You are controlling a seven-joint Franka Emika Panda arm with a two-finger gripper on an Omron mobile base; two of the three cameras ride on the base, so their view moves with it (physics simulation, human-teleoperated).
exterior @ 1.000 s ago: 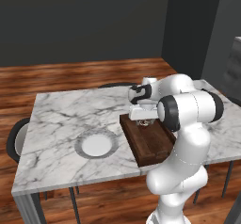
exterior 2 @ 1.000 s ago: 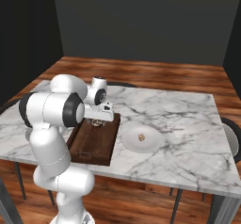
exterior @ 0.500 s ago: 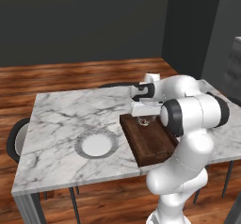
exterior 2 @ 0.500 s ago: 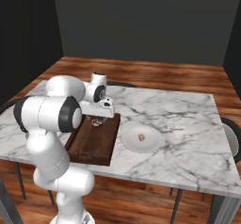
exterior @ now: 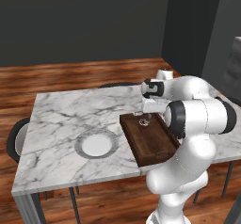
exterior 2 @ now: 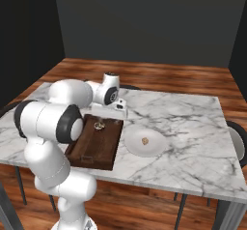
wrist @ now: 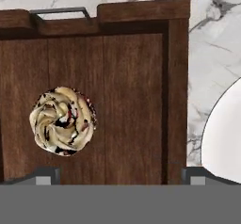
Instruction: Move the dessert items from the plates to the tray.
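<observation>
The cupcake [wrist: 62, 120] sits on the tray [wrist: 132, 100] floor near its handle end. The gripper [wrist: 120, 173] hovers above it, jaws wide apart, holding nothing. The cookie [exterior 2: 144, 140] rests on a plate [exterior 2: 157, 149] beside the tray.

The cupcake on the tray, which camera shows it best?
The hand view: the cupcake sits large on the tray, its swirled topping clear. Both base views show it as a tiny speck beneath the open gripper.

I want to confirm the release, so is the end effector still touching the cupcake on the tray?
Apart. In the hand view the cupcake sits on the tray floor, and the end effector fingertips stand wide at either side with bare wood between them and it.
</observation>
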